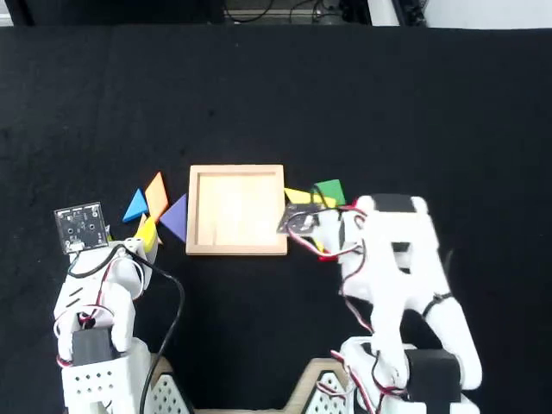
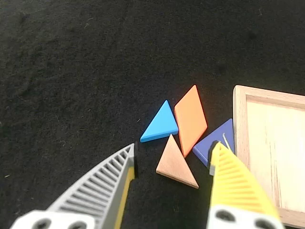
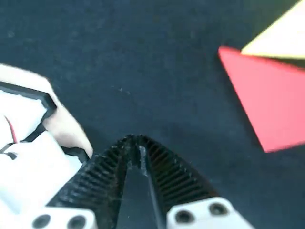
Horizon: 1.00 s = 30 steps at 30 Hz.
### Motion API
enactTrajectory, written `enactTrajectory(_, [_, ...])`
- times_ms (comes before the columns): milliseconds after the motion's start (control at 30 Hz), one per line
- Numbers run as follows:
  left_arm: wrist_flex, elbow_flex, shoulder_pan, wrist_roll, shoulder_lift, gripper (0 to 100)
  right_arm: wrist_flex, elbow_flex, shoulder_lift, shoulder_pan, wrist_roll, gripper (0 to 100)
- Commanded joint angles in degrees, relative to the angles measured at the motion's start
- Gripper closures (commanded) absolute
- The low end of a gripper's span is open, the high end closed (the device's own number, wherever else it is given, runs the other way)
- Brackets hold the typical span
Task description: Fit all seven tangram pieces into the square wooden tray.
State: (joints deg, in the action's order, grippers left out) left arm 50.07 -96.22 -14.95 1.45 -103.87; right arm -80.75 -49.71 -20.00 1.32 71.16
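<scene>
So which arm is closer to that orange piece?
The left. The left arm holds its open jaws just short of the orange piece. The right arm sits on the other side of the wooden tray, its jaws shut near the red piece.

Tray centre — pieces either side

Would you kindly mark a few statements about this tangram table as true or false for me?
1. The wooden tray holds no pieces. True.
2. The orange parallelogram lies inside the tray. False: it lies on the table beside the tray, next to the blue triangle.
3. The left gripper is open. True.
4. The right gripper grips the red piece. False: it is shut on nothing, and the red piece lies apart from it.
</scene>
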Motion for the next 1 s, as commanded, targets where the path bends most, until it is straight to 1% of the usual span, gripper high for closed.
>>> enactTrajectory(0, [-0.7, -1.1, -0.3, -0.3, 0.0, 74, -0.2, 2.2, 4.6, 2.9, 1.0, 98.7])
enactTrajectory(167, [-1.0, -1.1, -0.3, -0.3, 0.1, 74, -0.2, 8.3, 17.7, 1.2, 1.0, 98.8])
enactTrajectory(300, [-1.1, -1.1, -0.3, -0.3, 0.1, 74, -0.1, 12.2, 24.4, -1.4, 1.1, 98.8])
enactTrajectory(467, [-1.1, -1.1, -0.3, -0.3, 0.1, 74, 2.9, 15.6, 28.1, -3.2, 1.1, 98.8])
enactTrajectory(767, [-1.1, -1.1, -0.3, -0.3, 0.1, 74, 2.6, 22.6, 34.9, -3.3, 1.1, 98.8])
enactTrajectory(967, [-1.1, -1.1, -0.3, -0.3, 0.1, 74, 1.8, 27.2, 37.0, -6.3, 1.1, 98.8])
